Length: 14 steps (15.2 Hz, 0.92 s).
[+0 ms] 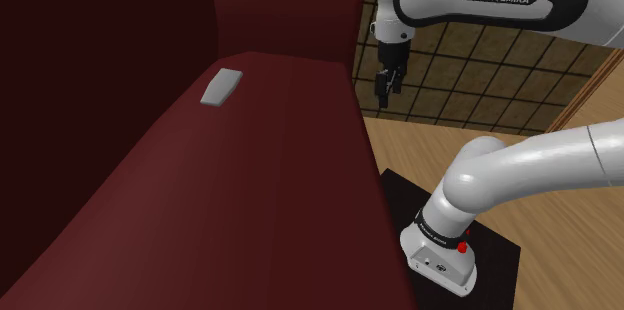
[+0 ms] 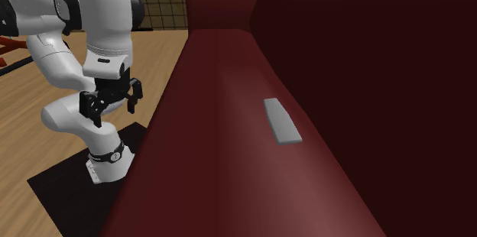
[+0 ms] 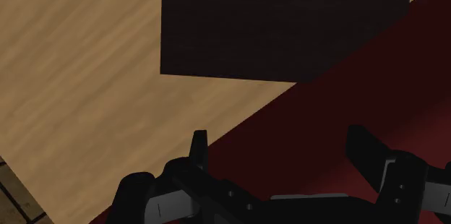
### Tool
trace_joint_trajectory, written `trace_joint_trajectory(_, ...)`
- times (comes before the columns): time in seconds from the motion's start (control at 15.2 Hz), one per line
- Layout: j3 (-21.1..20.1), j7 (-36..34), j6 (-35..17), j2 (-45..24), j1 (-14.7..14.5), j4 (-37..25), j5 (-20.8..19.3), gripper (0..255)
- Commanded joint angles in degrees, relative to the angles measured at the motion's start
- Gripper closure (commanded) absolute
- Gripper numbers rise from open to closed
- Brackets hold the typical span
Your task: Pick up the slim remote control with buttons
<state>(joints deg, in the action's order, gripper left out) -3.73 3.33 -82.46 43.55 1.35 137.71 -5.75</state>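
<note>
A slim, plain grey remote (image 1: 221,87) lies flat on the seat of a dark red sofa (image 1: 250,188), close to the backrest; in the second exterior view the remote (image 2: 281,121) rests mid-seat with nothing touching it. My black gripper (image 1: 388,83) hangs open and empty beyond the sofa's front edge, well apart from the remote, pointing down. From the other side the gripper (image 2: 113,104) is level with the seat, off the sofa's front. In the wrist view the gripper (image 3: 282,159) has its fingers standing wide apart over the seat edge and the wooden floor (image 3: 79,63).
The sofa's backrest (image 1: 100,38) rises behind the remote, and an armrest (image 1: 290,18) closes the far end. My black stand (image 1: 402,198) sits on the wooden floor (image 1: 400,143) beside the sofa. A tiled wall (image 1: 470,68) is behind.
</note>
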Motion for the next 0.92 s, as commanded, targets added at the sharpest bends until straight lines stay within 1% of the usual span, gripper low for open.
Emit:
trace_joint_trajectory(0.0, 0.0, 0.0, 0.0, 0.0, 0.0, 0.0, 0.0, 0)
trace_joint_trajectory(0.26, -4.59, -9.45, -2.54, -3.87, 0.04, -2.19, 5.31, 0)
trace_joint_trajectory(0.46, -7.86, -16.36, -4.77, -7.49, 0.27, -4.59, 8.55, 0)
trace_joint_trajectory(0.66, -10.98, -23.16, -7.12, -11.64, 0.69, -7.63, 11.07, 0)
trace_joint_trajectory(0.86, -13.91, -29.9, -9.48, -16.25, 1.24, -11.31, 12.75, 0)
